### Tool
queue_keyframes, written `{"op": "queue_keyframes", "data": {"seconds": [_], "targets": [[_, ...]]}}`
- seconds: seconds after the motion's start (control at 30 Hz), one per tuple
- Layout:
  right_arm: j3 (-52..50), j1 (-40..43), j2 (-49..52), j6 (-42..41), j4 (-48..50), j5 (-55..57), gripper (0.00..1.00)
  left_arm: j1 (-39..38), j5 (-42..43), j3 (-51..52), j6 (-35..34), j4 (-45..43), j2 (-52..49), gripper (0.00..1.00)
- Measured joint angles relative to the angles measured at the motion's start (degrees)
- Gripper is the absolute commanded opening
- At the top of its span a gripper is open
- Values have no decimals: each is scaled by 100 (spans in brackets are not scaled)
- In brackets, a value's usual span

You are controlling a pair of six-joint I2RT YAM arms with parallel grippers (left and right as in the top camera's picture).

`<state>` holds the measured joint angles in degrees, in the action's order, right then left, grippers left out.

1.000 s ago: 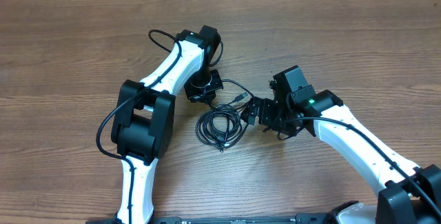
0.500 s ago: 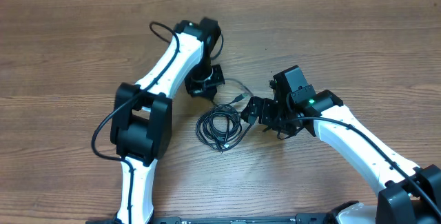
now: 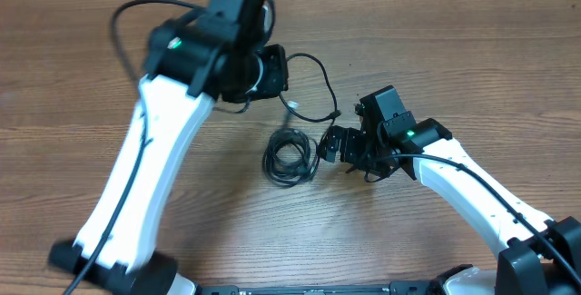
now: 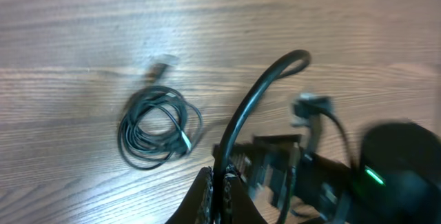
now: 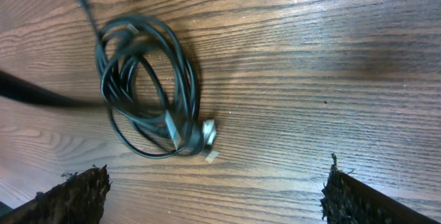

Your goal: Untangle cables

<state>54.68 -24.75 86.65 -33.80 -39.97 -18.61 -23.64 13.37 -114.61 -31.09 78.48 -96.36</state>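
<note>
while the left jaws are pinched shut on one black cable (image 4: 256, 89), holding it up in an arc above the bench (image 3: 454, 59), the coiled rest of it lies flat on the wood. the right jaws stand wide apart, gripping nothing, low and just beside the coil.

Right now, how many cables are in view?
1. One cable is pinched in the shut left gripper and arcs above the table. The rest of it lies coiled on the wood beside the open right gripper. The coil may hide more strands.
</note>
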Motion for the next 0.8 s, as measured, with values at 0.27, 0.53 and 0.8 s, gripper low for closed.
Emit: {"op": "queue_keyframes", "data": {"seconds": [0.27,0.53,0.8], "targets": [[-35,2,0,-50,90,0,100,0,-13,0,-2,-146,1051,4],[-363,0,0,-341,525,-9,100,0,-26,0,-46,-199,2197,4],[-380,-240,0,-518,1071,-151,100,0,-26,0,-50,-566,2616,4]]}}
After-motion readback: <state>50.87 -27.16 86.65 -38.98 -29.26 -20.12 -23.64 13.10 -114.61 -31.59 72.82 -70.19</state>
